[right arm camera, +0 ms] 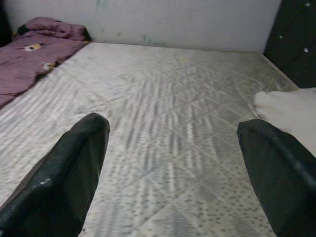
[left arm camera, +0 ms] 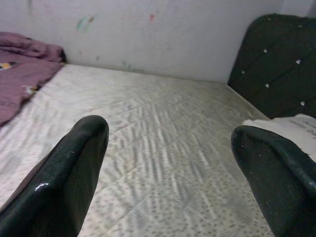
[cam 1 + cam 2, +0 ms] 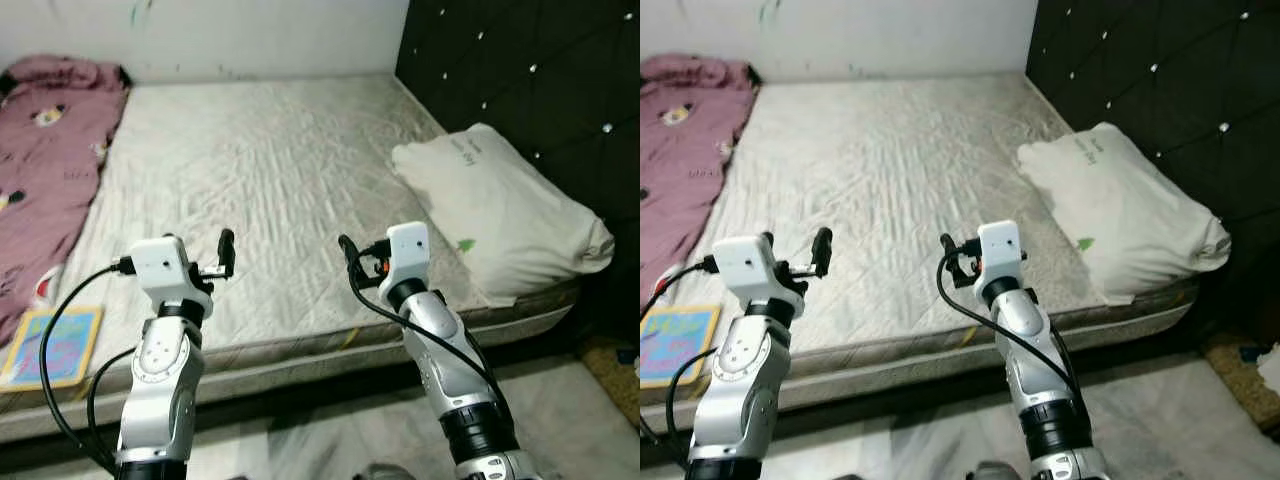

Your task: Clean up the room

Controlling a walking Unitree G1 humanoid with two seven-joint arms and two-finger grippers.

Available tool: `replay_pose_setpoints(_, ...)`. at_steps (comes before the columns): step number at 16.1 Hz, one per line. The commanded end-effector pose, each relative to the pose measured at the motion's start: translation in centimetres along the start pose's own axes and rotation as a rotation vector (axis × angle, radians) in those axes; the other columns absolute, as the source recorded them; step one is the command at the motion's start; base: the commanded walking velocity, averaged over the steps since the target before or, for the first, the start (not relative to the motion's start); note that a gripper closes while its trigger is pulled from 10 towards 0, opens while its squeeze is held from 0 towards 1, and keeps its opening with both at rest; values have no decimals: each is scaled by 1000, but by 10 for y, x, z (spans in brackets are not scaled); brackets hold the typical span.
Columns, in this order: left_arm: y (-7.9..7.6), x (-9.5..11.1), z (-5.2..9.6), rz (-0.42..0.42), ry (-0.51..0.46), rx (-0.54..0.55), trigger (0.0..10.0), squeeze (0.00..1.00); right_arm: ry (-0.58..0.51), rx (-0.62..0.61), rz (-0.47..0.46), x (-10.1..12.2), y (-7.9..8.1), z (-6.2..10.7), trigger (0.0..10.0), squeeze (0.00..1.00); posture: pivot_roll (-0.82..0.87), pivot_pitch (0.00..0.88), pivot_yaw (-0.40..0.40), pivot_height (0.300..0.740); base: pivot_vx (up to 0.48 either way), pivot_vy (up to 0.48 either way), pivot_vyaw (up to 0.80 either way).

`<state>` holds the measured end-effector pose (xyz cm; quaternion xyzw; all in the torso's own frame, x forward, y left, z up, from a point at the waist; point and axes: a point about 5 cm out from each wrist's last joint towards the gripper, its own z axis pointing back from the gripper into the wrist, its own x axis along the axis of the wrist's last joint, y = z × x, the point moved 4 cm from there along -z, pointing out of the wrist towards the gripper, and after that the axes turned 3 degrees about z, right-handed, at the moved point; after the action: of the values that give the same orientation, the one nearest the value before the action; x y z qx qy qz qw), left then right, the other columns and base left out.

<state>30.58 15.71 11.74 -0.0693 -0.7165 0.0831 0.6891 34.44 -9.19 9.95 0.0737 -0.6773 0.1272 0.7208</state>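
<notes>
Plainly, both the left hand [image 2: 168, 163] and right hand [image 1: 173, 168] gape wide above the bare, wrinkled mattress [image 3: 270, 170].

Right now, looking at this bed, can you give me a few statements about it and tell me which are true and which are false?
1. The pillow lies by the dark headboard. True.
2. The blanket is green. False: it is mauve, bunched along the bed's left side.
3. Both grippers, left and right, have open jaws. True.
4. The right gripper holds the book. False: it holds nothing; the book lies at the mattress's near left corner.
</notes>
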Motion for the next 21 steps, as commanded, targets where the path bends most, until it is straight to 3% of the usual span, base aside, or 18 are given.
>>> replay_pose_setpoints(1, -7, 3, -1, 4, -9, -23, 10000, 0, 11, -26, 12, -1, -9, 0, 10000, 0, -116, 11, 1, 740, 375, 0, 0)
replay_pose_setpoints(9, -6, 1, -1, -6, 3, -16, 10000, 0, 25, -38, 21, -5, -12, 0, 10000, 0, -113, 8, 3, 740, 338, 0, 0)
replay_pose_setpoints(14, 0, -11, -1, -21, 58, 35, 10000, 0, 63, -46, 29, -15, -15, 1, 10000, 0, -113, 0, 2, 740, 0, 0, 0)
replay_pose_setpoints(18, -2, -12, -3, 13, 67, 19, 10000, 0, 68, -46, 33, -16, -14, -1, 10000, 0, -116, 0, 6, 740, 0, 480, -762)
replay_pose_setpoints(21, -11, -6, -7, 30, 48, -24, 10000, 0, 65, -42, 38, -14, -14, -4, 10000, 0, -111, 0, 6, 740, 0, 480, 0)
